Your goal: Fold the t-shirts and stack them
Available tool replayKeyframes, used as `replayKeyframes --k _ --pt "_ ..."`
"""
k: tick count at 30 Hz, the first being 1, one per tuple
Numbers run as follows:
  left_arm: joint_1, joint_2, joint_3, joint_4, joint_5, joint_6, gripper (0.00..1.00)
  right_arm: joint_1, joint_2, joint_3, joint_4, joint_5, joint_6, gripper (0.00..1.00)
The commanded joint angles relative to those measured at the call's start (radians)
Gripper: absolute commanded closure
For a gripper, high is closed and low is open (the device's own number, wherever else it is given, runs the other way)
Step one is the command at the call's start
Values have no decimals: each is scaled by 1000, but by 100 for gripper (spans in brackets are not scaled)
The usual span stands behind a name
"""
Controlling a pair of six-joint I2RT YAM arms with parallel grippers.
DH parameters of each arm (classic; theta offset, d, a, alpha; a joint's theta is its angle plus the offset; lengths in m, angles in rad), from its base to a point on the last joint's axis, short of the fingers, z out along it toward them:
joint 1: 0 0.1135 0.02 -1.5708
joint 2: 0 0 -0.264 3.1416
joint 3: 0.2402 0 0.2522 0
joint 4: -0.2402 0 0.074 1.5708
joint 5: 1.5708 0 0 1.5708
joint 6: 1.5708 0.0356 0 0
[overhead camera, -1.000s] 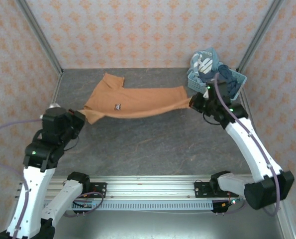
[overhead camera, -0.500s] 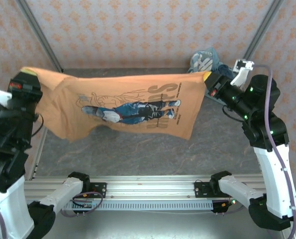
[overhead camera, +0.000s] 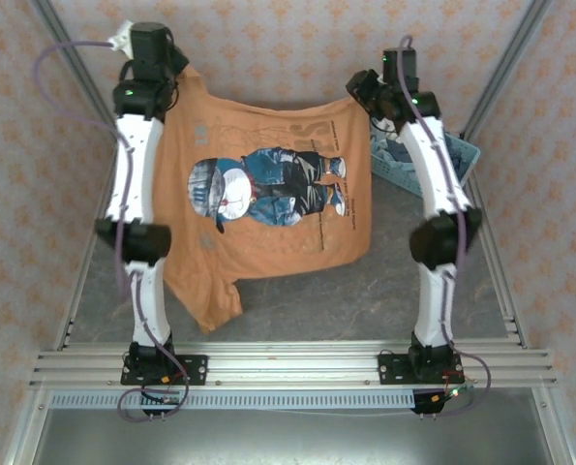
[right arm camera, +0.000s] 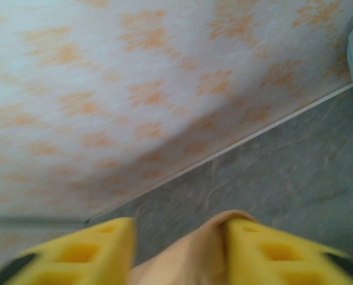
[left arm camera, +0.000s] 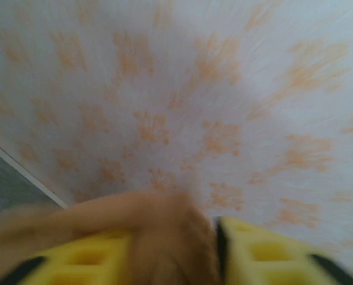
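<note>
The orange-brown t-shirt hangs spread out in the air above the table, its blue-white print facing the top camera and one sleeve drooping at the lower left. My left gripper is opening at its upper left corner, high near the back wall. My right gripper is opening at the upper right corner at about the same height. In the left wrist view, bunched orange cloth sits between the yellow fingers. In the right wrist view, a fold of cloth lies between the yellow fingers.
The light blue lattice basket stands at the back right, partly behind the right arm. Both arms reach up and far back over the grey table. Patterned walls close in the back and both sides.
Both grippers have lifted the shirt from the table and carried it up and back. It now hangs open with the printed side facing the camera, and the arms are stretched out.
</note>
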Motion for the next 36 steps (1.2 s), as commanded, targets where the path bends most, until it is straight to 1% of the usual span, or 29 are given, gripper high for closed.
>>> replayKeyframes --k 1,2,3,5,7,9,10,13,15,17,19,21,22,23,24,25,26,27,28,29,31,32,34,36 --pt "35 175 224 -188 142 -51 0 -34 200 333 -278 -14 53 22" --pt "35 172 210 -199 151 -46 0 -37 197 303 -262 -17 66 21" --pt "32 145 157 -210 160 -34 0 -38 177 245 -247 -18 64 20" --pt "22 42 -25 -205 163 8 0 -31 121 115 -226 -25 44 20" --pt "17 -112 -317 -142 166 35 0 -18 44 -58 -196 -28 20 20" --pt "18 -249 -596 -68 173 26 0 -2 -45 -237 -147 -27 0 21" --pt "17 -313 -712 -52 187 18 2 8 -97 -341 -110 -24 -8 21" --pt "5 -418 -963 -69 265 -13 8 35 -232 -599 -32 -22 -14 22" --pt "-32 -486 -1120 -57 300 -34 11 51 -305 -735 -8 -17 -14 26" --pt "-79 -533 -1276 -1 345 -91 17 62 -380 -880 27 -18 -14 28" --pt "-145 -553 -1397 80 390 -160 22 64 -455 -1031 64 -7 -19 35" --pt "-205 -537 -1442 118 397 -203 27 63 -504 -1146 83 7 -31 42" --pt "-232 -520 -1453 129 397 -227 30 63 -523 -1192 83 17 -44 46" --pt "-247 -503 -1462 142 398 -249 34 62 -534 -1230 87 28 -56 50" --pt "-256 -485 -1475 152 394 -274 41 61 -549 -1270 94 40 -68 54" --pt "-258 -464 -1490 161 383 -295 51 56 -556 -1308 98 53 -76 59" --pt "-256 -444 -1497 157 372 -307 60 50 -556 -1336 102 59 -82 61" --pt "-254 -411 -1499 144 356 -310 70 43 -554 -1362 109 62 -88 63" --pt "-246 -377 -1495 120 336 -309 77 37 -550 -1381 114 68 -94 63" --pt "-237 -357 -1490 93 318 -306 82 35 -546 -1394 116 75 -101 63" --pt "-199 -320 -1498 53 282 -302 89 34 -531 -1400 114 87 -120 63" --pt "-177 -311 -1506 40 262 -300 91 34 -525 -1399 114 88 -125 63" --pt "-119 -307 -1537 40 222 -286 92 35 -516 -1385 105 88 -136 63" --pt "-59 -297 -1548 40 210 -257 92 39 -507 -1367 97 83 -139 61"
